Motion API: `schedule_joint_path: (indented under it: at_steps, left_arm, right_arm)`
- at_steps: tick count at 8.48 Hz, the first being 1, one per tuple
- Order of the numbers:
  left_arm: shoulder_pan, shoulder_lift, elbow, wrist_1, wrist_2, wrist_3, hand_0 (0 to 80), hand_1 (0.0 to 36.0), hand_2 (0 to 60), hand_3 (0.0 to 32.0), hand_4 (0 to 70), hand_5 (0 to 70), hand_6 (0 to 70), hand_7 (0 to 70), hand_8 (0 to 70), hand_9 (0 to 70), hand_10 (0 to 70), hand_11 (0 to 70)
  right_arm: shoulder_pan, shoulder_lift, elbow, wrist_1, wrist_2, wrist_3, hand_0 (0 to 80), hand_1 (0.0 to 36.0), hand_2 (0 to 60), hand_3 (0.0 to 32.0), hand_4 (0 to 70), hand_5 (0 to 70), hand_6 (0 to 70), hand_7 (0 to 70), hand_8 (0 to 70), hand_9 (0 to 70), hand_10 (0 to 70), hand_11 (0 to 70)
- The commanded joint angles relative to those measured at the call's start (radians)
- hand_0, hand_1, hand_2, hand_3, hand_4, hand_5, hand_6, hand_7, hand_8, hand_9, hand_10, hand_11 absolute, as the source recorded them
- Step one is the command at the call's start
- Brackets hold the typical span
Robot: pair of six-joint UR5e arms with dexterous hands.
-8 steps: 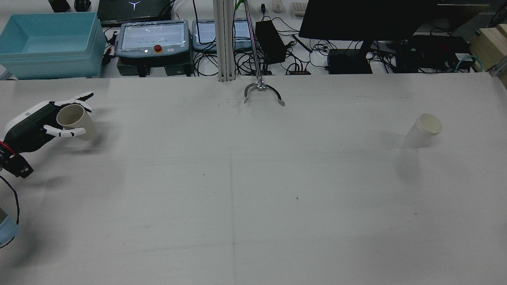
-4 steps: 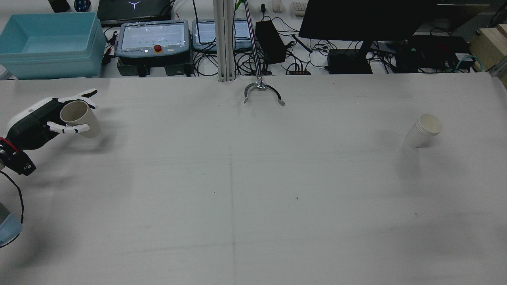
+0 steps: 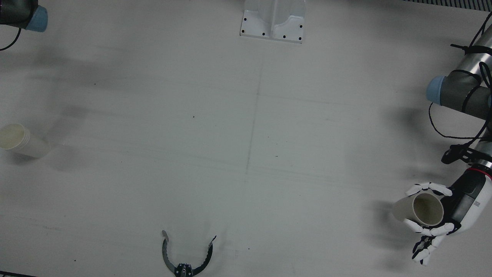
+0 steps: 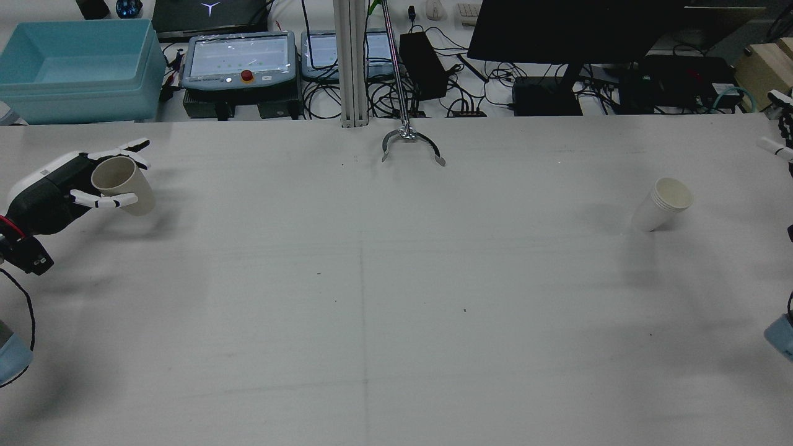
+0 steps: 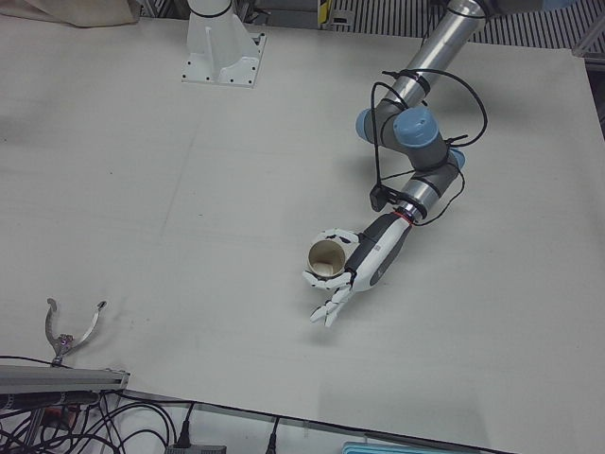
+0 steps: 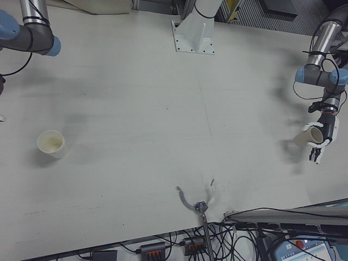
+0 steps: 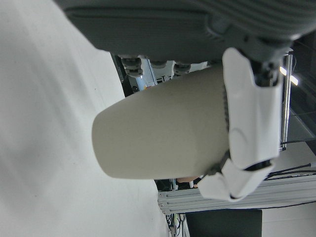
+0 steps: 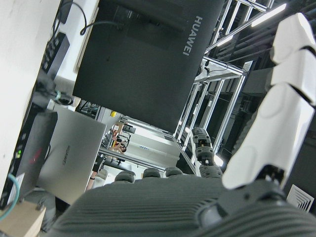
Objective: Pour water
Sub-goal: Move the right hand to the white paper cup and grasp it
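Observation:
My left hand (image 4: 52,192) is shut on a beige paper cup (image 4: 121,184) at the table's far left in the rear view. The same cup (image 3: 423,209) shows its bare inside from above, leaning a little in the hand (image 3: 457,207). In the left hand view the cup (image 7: 163,136) fills the middle, with white fingers (image 7: 249,113) wrapped round it. A short stack of white paper cups (image 4: 663,203) stands alone on the right half. Only spread fingertips of my right hand (image 4: 779,130) show at the right edge, well apart from that stack and holding nothing.
A metal two-pronged claw on a rod (image 4: 410,144) hangs at the far middle edge of the table. Behind the table stand a blue bin (image 4: 74,68), teach pendants (image 4: 238,59), a monitor (image 4: 576,31) and cables. The white pedestal base (image 3: 273,21) sits at the robot's side.
The left hand with its cup has risen a little and drifted toward the far edge. The right hand's fingertips have come into view at the right edge.

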State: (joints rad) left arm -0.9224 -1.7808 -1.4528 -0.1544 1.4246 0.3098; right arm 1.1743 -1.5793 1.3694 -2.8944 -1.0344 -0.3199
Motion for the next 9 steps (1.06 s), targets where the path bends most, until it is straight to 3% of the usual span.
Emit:
schedule_joint_path:
  at_steps: [1,5,9]
  left_arm:
    - [-0.001,0.03,-0.006,0.006,-0.003,-0.017,54.8,36.0,60.0,0.0,35.2,32.1,2.8,11.3,0.0,0.8,2.9,7.3]
    - [-0.001,0.037,-0.006,0.004,-0.003,-0.018,54.6,36.0,60.0,0.0,34.5,32.4,2.7,10.9,0.0,0.7,2.7,7.0]
    - [-0.003,0.037,-0.008,0.004,-0.003,-0.024,53.9,36.0,60.0,0.0,34.1,31.8,2.6,10.7,0.0,0.7,2.7,6.9]
  right_arm:
    - [-0.142,0.078,-0.01,0.001,0.071,0.102,41.4,11.2,14.5,2.2,1.5,9.8,0.0,0.0,0.0,0.0,0.0,0.0]
    - [-0.292,0.073,-0.049,-0.015,0.249,0.319,42.6,12.1,15.5,2.0,2.0,11.4,0.0,0.0,0.0,0.0,0.0,0.0]
    - [-0.344,0.05,-0.055,-0.022,0.255,0.332,42.8,12.6,15.6,3.4,0.0,11.4,0.0,0.0,0.0,0.0,0.0,0.0]
